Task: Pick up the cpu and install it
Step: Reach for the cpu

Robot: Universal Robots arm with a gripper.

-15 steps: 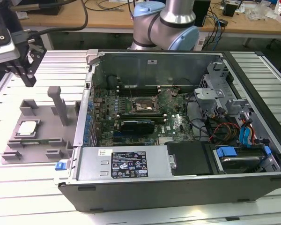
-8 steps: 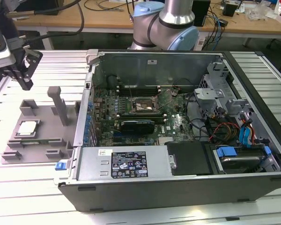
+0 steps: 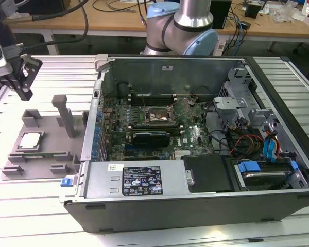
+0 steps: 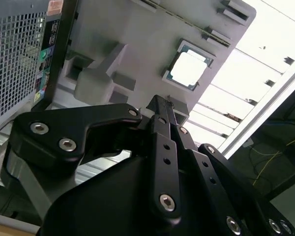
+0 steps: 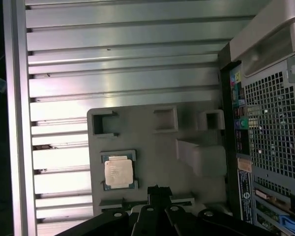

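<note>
so the small flat square silvery cpu [image 3: 30, 140] sits in a grey plastic tray [image 3: 49, 135] on the slatted alu worktop [image 3: 31, 206], approx 9 o'clock of the open black PC case [image 3: 206, 203] in exterior view. jaws hang at cpu's 11 o'clock, pinched together, gripping nothing afaict.

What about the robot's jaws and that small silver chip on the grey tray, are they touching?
Apart. In the exterior view the gripper hangs above the grey tray, with bare tray showing between it and the cpu.

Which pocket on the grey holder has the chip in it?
The framed square one around the cpu; the other pockets in the holder hold no cpu.
</note>
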